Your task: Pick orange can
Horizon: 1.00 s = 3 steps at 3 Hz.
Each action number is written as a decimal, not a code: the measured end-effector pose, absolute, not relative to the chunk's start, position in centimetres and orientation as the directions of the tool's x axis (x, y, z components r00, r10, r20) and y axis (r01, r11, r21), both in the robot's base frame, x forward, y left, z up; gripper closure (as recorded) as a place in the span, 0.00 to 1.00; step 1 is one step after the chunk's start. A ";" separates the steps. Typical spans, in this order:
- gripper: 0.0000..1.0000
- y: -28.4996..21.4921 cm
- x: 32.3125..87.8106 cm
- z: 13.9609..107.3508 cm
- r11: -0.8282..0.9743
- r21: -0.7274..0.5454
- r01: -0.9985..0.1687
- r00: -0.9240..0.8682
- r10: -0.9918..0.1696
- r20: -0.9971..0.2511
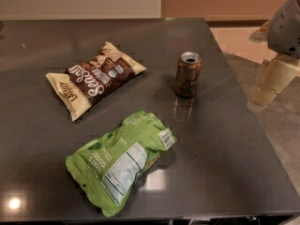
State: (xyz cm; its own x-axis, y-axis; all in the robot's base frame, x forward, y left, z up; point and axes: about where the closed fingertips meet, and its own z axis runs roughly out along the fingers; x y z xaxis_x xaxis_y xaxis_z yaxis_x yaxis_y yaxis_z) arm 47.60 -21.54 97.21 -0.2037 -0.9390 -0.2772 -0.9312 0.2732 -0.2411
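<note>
The orange can point(188, 74) stands upright on the dark grey table point(225, 144), right of centre. Its body is bronze-orange with dark curved markings and its silver top shows an opened hole. My gripper point(268, 86) hangs at the right edge of the view, beyond the table's right side and well to the right of the can, not touching it. Only pale finger parts and a grey wrist housing show.
A brown and cream snack bag point(93, 78) lies left of the can. A green snack bag point(122, 161) lies in front, near the table's front edge. The table's right edge runs close to the gripper, with tiled floor point(281, 125) beyond.
</note>
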 end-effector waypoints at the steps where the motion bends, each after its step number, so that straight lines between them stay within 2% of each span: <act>1: 0.00 -20.6 50.6 96.3 0.269 -0.231 -0.935 -0.184 -0.925 -0.332; 3: 0.00 -17.7 55.7 93.8 0.266 -0.224 -0.938 -0.153 -0.894 -0.421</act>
